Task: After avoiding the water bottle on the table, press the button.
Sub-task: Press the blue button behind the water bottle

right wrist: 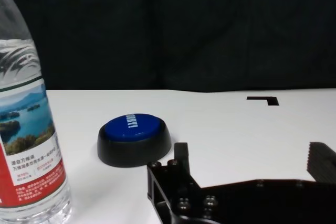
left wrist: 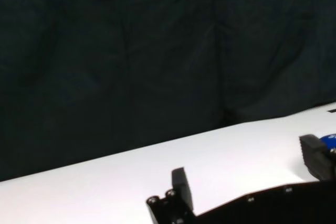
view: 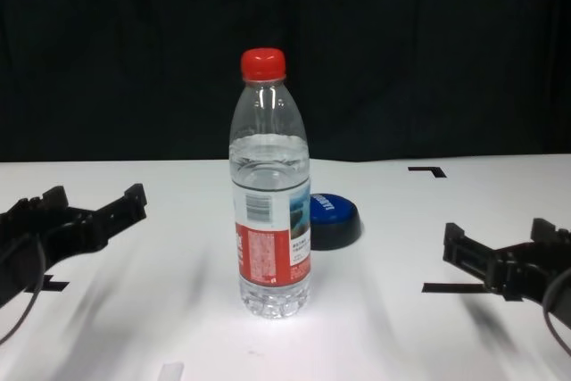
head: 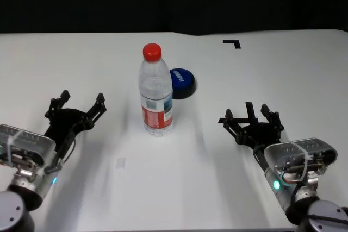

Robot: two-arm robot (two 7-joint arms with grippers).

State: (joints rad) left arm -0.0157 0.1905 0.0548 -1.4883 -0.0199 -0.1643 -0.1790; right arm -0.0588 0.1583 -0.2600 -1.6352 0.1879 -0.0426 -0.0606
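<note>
Two grippers, both low over the table (head: pixel 272 69) near its middle, well apart with the water bottle (head: pixel 156 92) between them. Left gripper (head: pixel 81 101) off to the bottle's left, fingers spread wide, nothing held. Right gripper (head: pixel 250 114) off to the bottle's right, fingers likewise parted and empty, hovering just by a short black tape mark (view: pixel 451 288). Bottle upright near the table's middle, red cap (view: pixel 262 63) on, water filling it up to the shoulder, red-and-white label with a barcode around the lower half. Button (head: pixel 182 81) just behind the bottle and slightly to its right — blue dome, white lettering, black base; partly hidden by the bottle from the chest, plain and unobstructed from the right wrist (right wrist: pixel 135 139). Not touching the bottle, merely close. A corner-shaped black tape mark (head: pixel 232 42) farther back on the right — near the table's far edge, dark backdrop beyond.
</note>
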